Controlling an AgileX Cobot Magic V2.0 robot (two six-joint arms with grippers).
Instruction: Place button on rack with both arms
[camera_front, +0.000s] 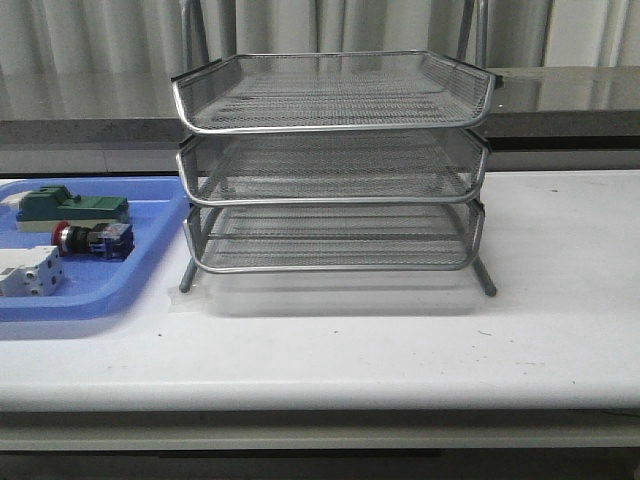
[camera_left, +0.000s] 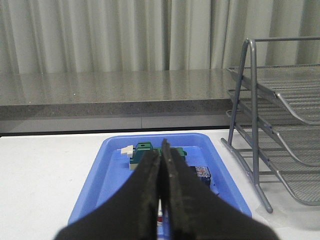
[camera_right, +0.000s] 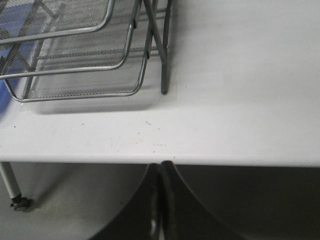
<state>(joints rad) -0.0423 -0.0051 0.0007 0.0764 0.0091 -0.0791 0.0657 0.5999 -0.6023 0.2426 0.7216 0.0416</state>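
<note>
The button (camera_front: 92, 238), red head with a blue-black body, lies on its side in the flat blue tray (camera_front: 150, 255) at the table's left. In the left wrist view its body (camera_left: 202, 173) shows just beside my fingers. The three-tier silver wire-mesh rack (camera_front: 335, 165) stands mid-table, all tiers bare. My left gripper (camera_left: 161, 150) is shut and empty, held above the near end of the blue tray. My right gripper (camera_right: 163, 167) is shut and empty, just off the table's front edge, near the rack's right leg (camera_right: 164, 75). Neither gripper shows in the front view.
The blue tray also holds a green block part (camera_front: 75, 207) at the back and a white terminal block (camera_front: 28, 272) at the front. A grey stone ledge (camera_front: 560, 95) and curtains run behind the table. White tabletop (camera_front: 560, 260) lies right of the rack.
</note>
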